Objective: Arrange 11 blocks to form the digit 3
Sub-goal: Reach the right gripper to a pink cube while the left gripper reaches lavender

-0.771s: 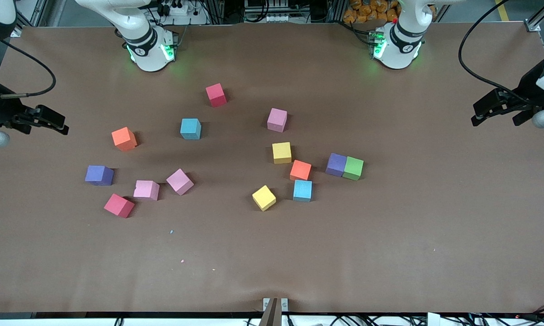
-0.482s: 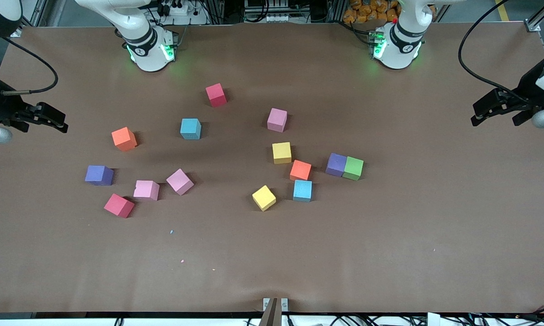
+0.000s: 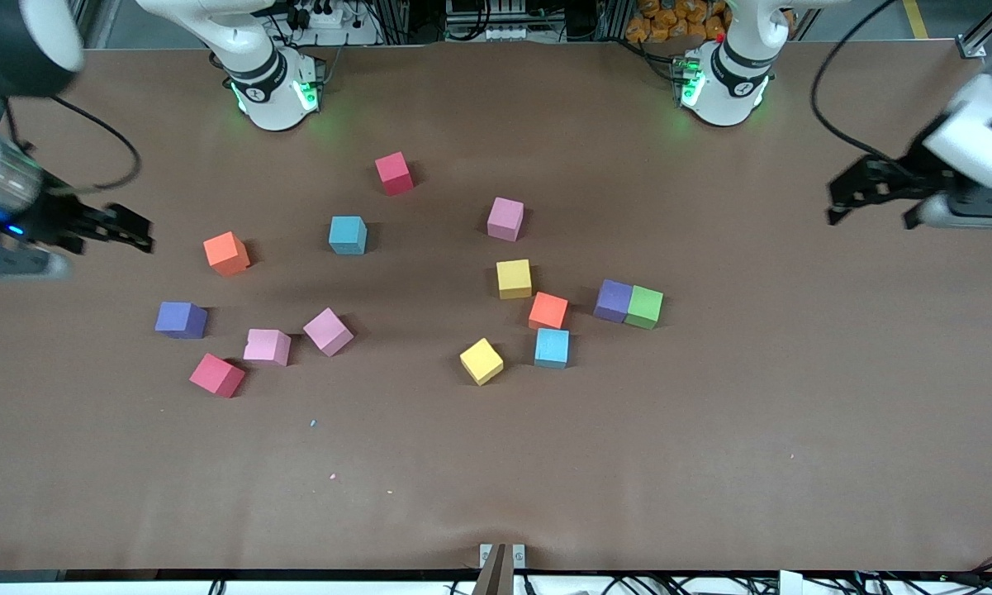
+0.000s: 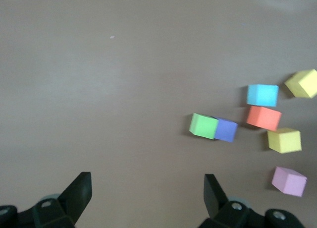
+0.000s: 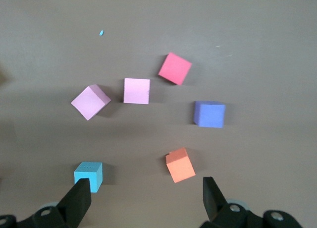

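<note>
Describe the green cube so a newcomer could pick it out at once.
Start at the left arm's base and come toward the front camera to the cluster of cubes near the table's middle. At that cluster's edge toward the left arm's end sits the green cube, touching a purple cube. It is the only green one on the table.

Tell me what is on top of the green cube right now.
Nothing. The green cube has a bare top face in the front and left wrist views; it sits on the table, touching a purple cube beside it. Its underside is hidden.

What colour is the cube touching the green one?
Purple cube, clearest in the front view.
</note>
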You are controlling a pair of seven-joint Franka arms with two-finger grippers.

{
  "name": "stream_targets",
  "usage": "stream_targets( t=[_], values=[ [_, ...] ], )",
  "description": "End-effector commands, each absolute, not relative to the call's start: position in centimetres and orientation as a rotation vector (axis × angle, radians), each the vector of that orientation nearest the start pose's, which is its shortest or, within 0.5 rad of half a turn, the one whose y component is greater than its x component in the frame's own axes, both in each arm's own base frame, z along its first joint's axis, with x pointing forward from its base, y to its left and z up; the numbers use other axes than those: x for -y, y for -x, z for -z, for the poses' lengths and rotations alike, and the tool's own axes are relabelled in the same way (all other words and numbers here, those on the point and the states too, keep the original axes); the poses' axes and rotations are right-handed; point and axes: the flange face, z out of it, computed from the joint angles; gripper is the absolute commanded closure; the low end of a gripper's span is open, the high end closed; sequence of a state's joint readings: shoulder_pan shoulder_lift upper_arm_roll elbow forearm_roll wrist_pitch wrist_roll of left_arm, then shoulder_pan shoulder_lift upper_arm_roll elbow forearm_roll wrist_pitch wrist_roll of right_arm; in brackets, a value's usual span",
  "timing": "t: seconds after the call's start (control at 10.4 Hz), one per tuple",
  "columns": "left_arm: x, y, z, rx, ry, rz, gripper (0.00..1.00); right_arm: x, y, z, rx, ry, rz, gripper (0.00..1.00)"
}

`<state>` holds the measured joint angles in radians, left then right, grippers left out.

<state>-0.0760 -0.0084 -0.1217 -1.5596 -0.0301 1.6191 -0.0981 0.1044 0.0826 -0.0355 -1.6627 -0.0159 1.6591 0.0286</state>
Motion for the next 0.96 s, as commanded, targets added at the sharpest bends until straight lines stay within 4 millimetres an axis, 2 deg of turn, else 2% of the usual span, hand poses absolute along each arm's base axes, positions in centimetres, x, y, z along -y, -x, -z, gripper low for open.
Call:
stream_targets(
  t=[0.0,0.1,0.19,0.48,0.58,0.77,0.87],
  values=[
    [15.6,-53.5,-63.2,-0.313,3.17,0.054,0.0,-6.4,-59.0,-49.9,0.113,3.125,-0.181,0.0],
    [18.2,-52.8,-61.4,-0.366,3.168,-0.01,0.0,-7.6,-59.3,-47.6,0.13,3.107,-0.168,0.0],
    [20.9,-52.9,-59.8,-0.437,3.163,-0.047,0.0,-10.0,-59.2,-44.8,0.192,3.107,-0.143,0.0],
    [28.3,-52.1,-53.6,-0.526,3.173,-0.248,0.0,-15.9,-57.6,-36.1,0.345,3.103,-0.11,0.0],
    [31.9,-51.1,-51.6,-0.584,3.163,-0.261,0.0,-17.6,-57.6,-33.6,0.416,3.099,-0.126,0.0],
    [36.9,-48.7,-47.4,-0.591,3.152,-0.289,0.0,-18.4,-58.0,-29.8,0.585,3.075,-0.11,0.0],
    [38.4,-47.7,-45.6,-0.577,3.156,-0.278,0.0,-18.9,-58.2,-28.3,0.625,3.069,-0.097,0.0]
  ],
)
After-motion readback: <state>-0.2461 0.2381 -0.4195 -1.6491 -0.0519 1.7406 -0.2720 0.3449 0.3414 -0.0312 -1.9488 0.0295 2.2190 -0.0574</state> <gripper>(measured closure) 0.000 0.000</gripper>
